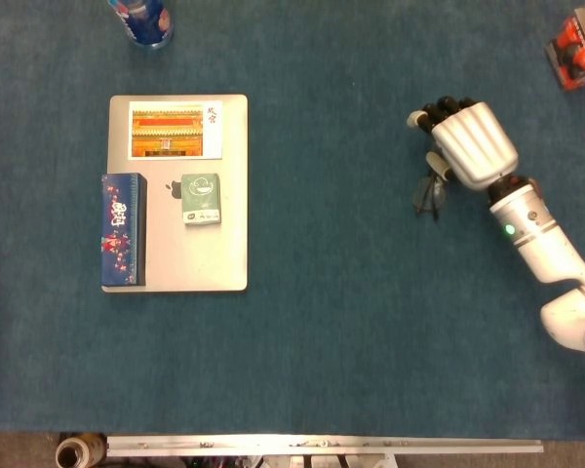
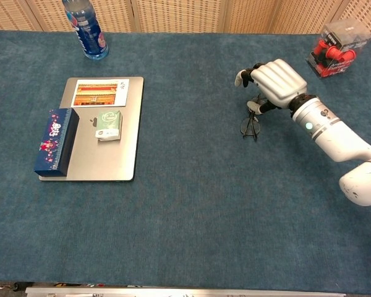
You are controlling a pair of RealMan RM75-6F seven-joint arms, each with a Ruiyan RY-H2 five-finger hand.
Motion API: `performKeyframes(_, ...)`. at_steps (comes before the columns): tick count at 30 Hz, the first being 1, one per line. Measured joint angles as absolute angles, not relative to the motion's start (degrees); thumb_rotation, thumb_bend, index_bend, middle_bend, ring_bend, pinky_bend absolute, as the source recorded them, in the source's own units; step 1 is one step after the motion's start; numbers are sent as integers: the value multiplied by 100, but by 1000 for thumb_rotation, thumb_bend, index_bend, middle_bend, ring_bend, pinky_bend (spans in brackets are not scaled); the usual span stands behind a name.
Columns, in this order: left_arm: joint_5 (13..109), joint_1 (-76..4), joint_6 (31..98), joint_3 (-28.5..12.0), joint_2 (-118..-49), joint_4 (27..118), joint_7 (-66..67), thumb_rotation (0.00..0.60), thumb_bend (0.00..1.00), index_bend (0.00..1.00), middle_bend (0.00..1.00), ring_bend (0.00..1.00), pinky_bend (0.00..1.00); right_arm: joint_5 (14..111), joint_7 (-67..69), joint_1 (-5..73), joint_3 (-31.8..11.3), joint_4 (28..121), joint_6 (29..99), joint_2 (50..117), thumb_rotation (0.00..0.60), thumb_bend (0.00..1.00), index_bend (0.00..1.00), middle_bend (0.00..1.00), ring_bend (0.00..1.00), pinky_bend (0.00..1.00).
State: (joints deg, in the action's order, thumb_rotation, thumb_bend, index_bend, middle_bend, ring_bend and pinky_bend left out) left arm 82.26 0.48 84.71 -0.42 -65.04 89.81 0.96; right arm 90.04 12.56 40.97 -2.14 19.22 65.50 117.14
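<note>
just under the curled fingers [image 2: 252, 69] of the right hand [image 1: 473, 144], dark thin-framed glasses [image 1: 428, 192] lie folded on the napped blue cloth [image 1: 351, 322]; whether the thumb grips them, i cannot tell.

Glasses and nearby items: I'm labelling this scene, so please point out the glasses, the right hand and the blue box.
glasses [image 2: 250, 125], chest view, on the lenses.
right hand [image 2: 275, 82], chest view, on the white back of the hand.
blue box [image 1: 123, 228], head view, on its top face.
</note>
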Motion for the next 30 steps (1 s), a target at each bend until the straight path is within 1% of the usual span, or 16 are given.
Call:
performKeyframes(8, 8223, 54, 8474, -48, -6502, 8965, 69, 600, 0, 480, 456, 337, 445, 8999, 1301, 4095, -205, 1879, 6578, 11735, 600, 257, 365, 424, 343, 516)
performKeyframes(14, 8240, 41, 8472, -53, -6495, 8991, 100, 600, 0, 480, 456, 337, 446, 9022, 1305, 4076, -211, 1998, 6844, 11619, 600, 257, 365, 424, 343, 516)
performKeyframes(19, 8279, 8, 8465, -60, -6472, 9044, 179, 600, 0, 480, 456, 337, 446, 9054, 1212, 4010, -220, 2324, 7182, 11352, 600, 257, 365, 423, 343, 516)
performKeyframes(23, 8320, -44, 8460, -85, -6426, 9142, 293, 600, 0, 480, 456, 337, 446, 9074, 1052, 3928, -233, 2810, 7427, 10997, 600, 256, 365, 424, 343, 516)
performKeyframes(26, 8356, -115, 8441, -120, -6396, 9232, 393, 600, 0, 480, 456, 337, 446, 9073, 835, 3847, -258, 3401, 7588, 10600, 600, 256, 365, 424, 343, 516)
performKeyframes(30, 8396, -209, 8376, -152, -6380, 9288, 507, 600, 0, 480, 456, 338, 446, 9032, 384, 3688, -302, 4592, 7760, 9884, 600, 256, 365, 424, 343, 516)
